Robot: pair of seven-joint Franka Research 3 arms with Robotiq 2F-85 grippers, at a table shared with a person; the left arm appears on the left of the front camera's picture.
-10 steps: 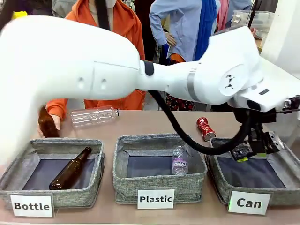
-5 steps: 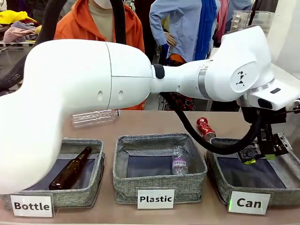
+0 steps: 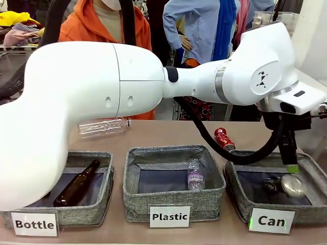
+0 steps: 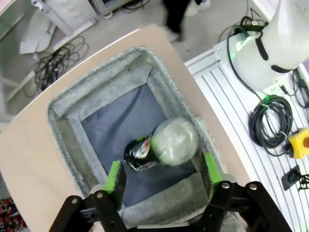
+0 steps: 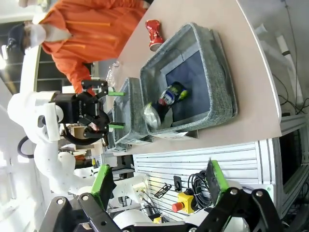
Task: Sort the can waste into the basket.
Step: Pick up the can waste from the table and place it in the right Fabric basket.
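Note:
My left gripper (image 3: 289,162) hangs open over the grey basket (image 3: 237,198) labelled "Can" at the right. In the left wrist view the left gripper (image 4: 162,173) has its green pads spread wide with nothing between them. Below them, inside the basket (image 4: 72,121), lies the black-and-silver can (image 4: 161,145), blurred; the front view shows this can (image 3: 284,185) near the bin's right side. The crushed red can (image 3: 224,140) lies on the table just behind the basket. My right gripper (image 5: 159,179) is open with nothing in it, off the table's end, looking at the basket (image 5: 212,53) and the red can (image 5: 154,33).
The "Plastic" bin (image 3: 173,196) holds a clear bottle (image 3: 195,175). The "Bottle" bin (image 3: 97,209) holds a brown bottle (image 3: 76,184). Another clear bottle (image 3: 103,126) lies on the far table. A person in orange (image 3: 87,25) stands opposite. The table edge runs close by the Can basket.
My left gripper has opened and let go of the black-and-silver can, which dropped into the Can basket. The left arm has shifted a little to the right.

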